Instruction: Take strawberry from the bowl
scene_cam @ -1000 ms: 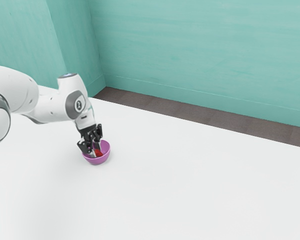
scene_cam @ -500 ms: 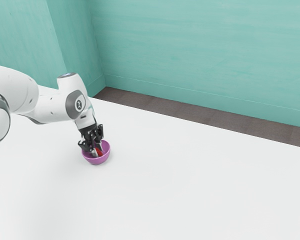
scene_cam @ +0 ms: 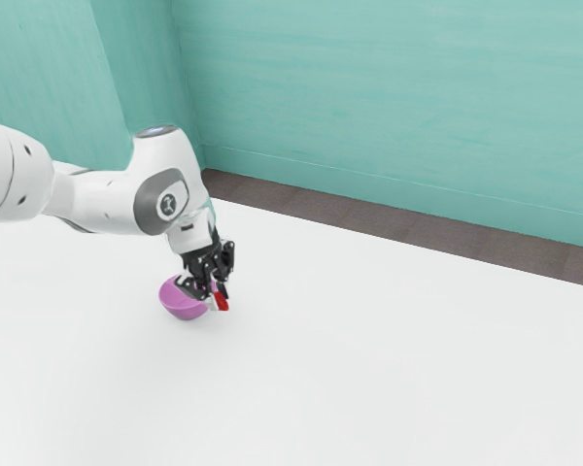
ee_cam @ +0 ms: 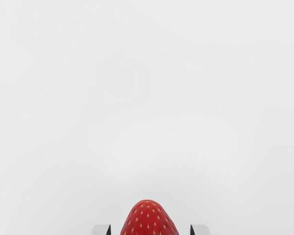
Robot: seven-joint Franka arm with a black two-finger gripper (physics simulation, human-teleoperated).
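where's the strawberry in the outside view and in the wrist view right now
Exterior view: strawberry in the gripper, just past the purple bowl toward the exterior view's right.
Wrist view: its seeded red end shows between the two fingertips.
Shared landmark: the white table, behind the strawberry in both.

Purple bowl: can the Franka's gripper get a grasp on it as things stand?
Probably not. The way looks free, with the gripper close by the bowl and no obstacle visible between them, but it's holding the strawberry, so it would likely need to release that first.
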